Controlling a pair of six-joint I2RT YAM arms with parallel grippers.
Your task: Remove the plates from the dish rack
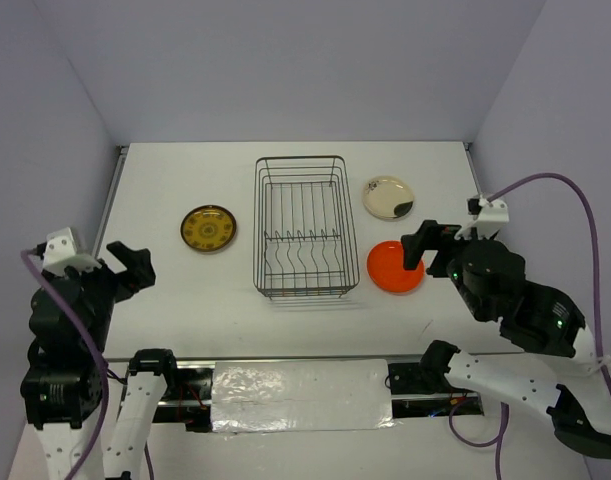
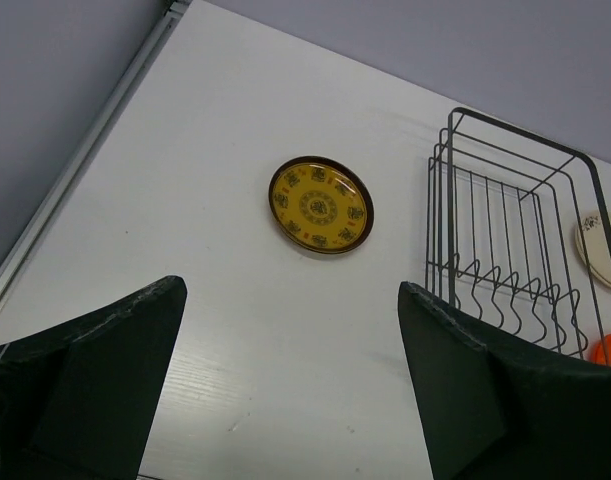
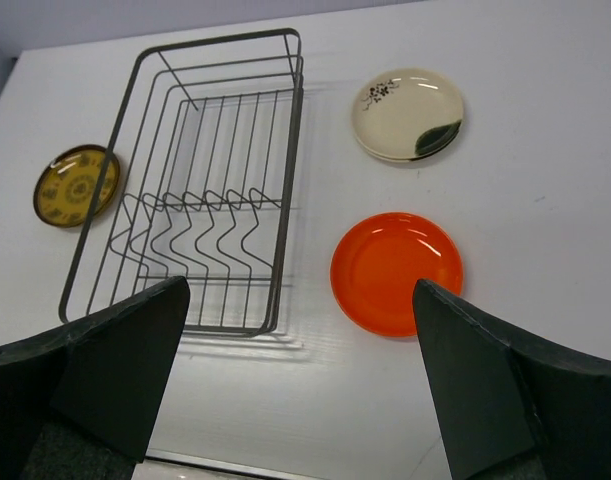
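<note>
The dark wire dish rack (image 1: pixel 301 228) stands mid-table with no plates in it; it also shows in the left wrist view (image 2: pixel 510 250) and the right wrist view (image 3: pixel 200 170). A brown-yellow patterned plate (image 1: pixel 208 228) (image 2: pixel 321 204) (image 3: pixel 76 185) lies flat to its left. A cream plate with a dark blotch (image 1: pixel 389 197) (image 3: pixel 407 113) and an orange plate (image 1: pixel 395 267) (image 3: pixel 396 272) lie to its right. My left gripper (image 1: pixel 128 262) (image 2: pixel 290 400) is open and empty near the front left. My right gripper (image 1: pixel 418 245) (image 3: pixel 300 390) is open and empty, above the orange plate's near side.
A metal rail (image 1: pixel 285 362) runs along the table's near edge, with a plastic-wrapped strip (image 1: pixel 300 395) between the arm bases. Grey walls enclose the table on three sides. A purple cable (image 1: pixel 555 185) loops from the right arm.
</note>
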